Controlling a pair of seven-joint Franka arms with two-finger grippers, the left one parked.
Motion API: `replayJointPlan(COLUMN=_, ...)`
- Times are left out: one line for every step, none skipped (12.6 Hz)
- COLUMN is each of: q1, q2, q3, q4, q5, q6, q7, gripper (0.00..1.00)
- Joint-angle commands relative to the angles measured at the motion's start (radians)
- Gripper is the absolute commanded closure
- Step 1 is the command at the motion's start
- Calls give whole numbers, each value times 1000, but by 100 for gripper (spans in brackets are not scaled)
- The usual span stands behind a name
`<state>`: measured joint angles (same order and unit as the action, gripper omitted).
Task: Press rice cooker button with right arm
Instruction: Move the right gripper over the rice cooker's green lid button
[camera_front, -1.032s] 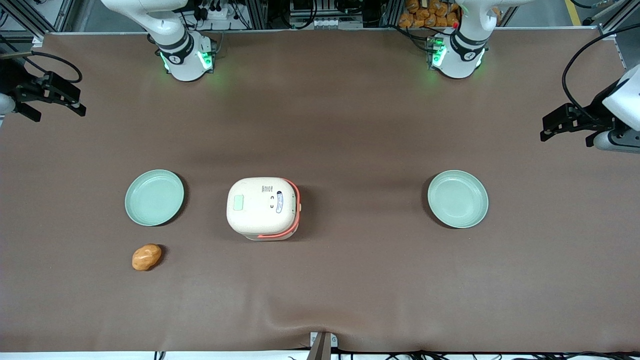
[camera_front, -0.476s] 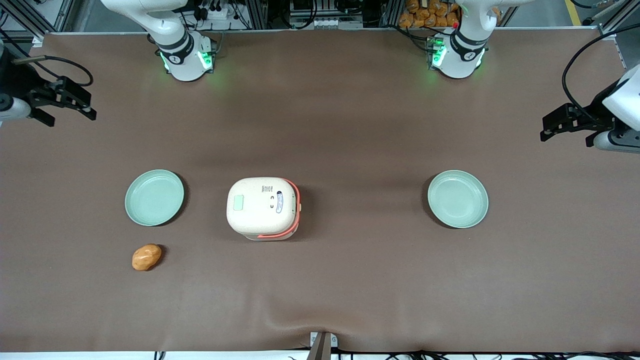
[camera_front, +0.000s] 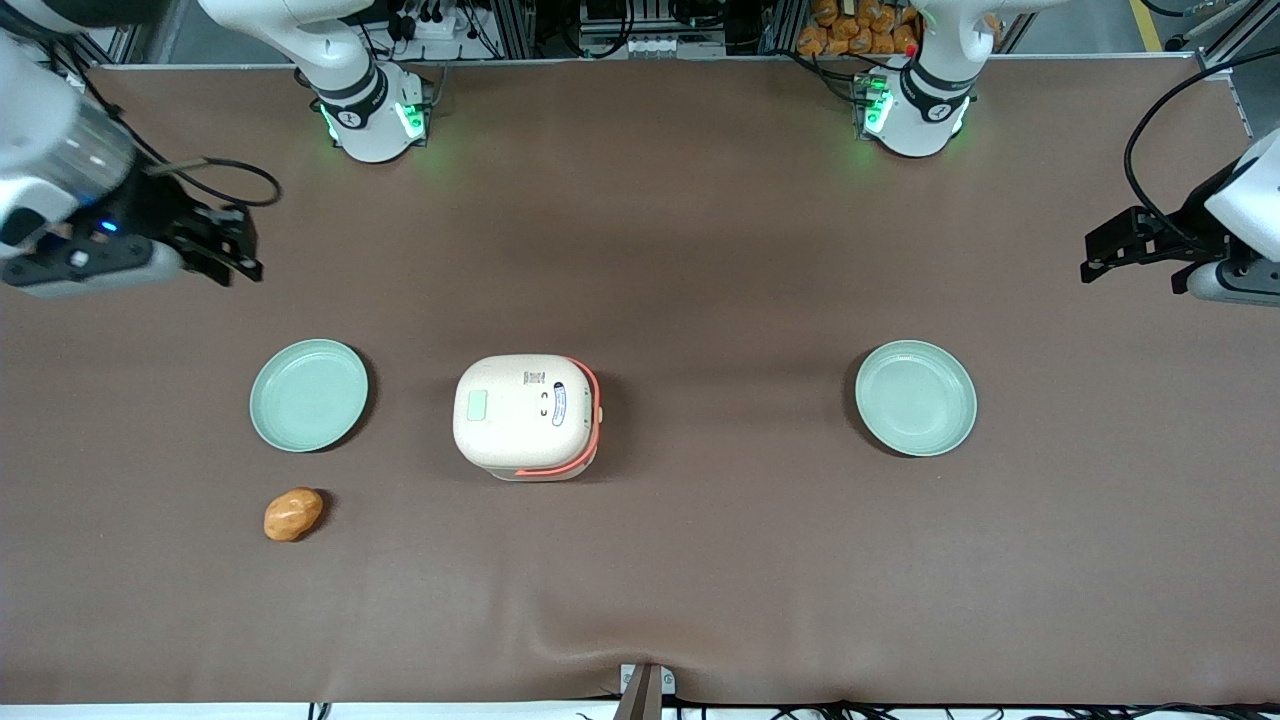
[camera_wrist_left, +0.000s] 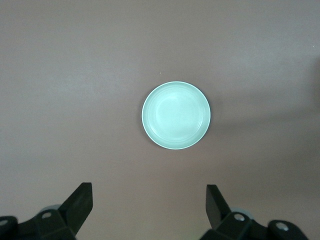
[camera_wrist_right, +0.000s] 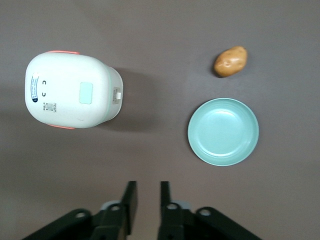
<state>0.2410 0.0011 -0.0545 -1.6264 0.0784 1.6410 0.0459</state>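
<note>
Black gripper (camera_front: 238, 250) at upper left of frame, fingers nearly together, gripping nothing. Smooth cream rounded-square rice cooker (camera_front: 527, 416) sits center; flat pale-green rectangular button (camera_front: 477, 405) untouched on its lid.

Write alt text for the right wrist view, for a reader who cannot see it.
A small cream rounded-square rice cooker with coral-orange trim sits closed on a brown table, its small pale-green rectangular button unpressed on the lid. The black two-finger gripper hangs above bare table, fingers nearly together, holding nothing. Beside the cooker are a round pale-green plate and an orange-brown potato.
</note>
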Motion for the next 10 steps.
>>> replayJointPlan(q1=41, q2=49, q3=-8, q4=23, q5=11, q6=26, q7=26, gripper=100)
replayJointPlan(q1=64, q2=66, q3=-8, q4=23, q5=9, q6=36, q7=43, gripper=100)
replayJointPlan(q1=76, q2=80, q3=-7, q4=23, q5=11, q6=57, q7=70, gripper=100)
replayJointPlan(q1=92, q2=100, q3=-7, q4=23, q5=12, q6=72, q7=90, gripper=100)
replayJointPlan(q1=112, q2=126, q3=-7, q4=23, q5=12, q6=89, q7=95, gripper=100)
replayJointPlan(q1=130, q2=146, q3=-7, q4=20, q5=12, q6=114, q7=123, gripper=100)
replayJointPlan(q1=141, q2=164, q3=-7, q4=20, q5=12, q6=135, q7=164, gripper=100)
replayJointPlan(q1=161, q2=178, q3=-7, q4=19, q5=12, q6=157, q7=181, gripper=100)
replayJointPlan(q1=176, q2=197, q3=-7, q4=19, q5=12, q6=177, q7=184, gripper=100)
replayJointPlan(q1=181, q2=217, q3=-7, q4=17, q5=12, q6=200, q7=184, gripper=100)
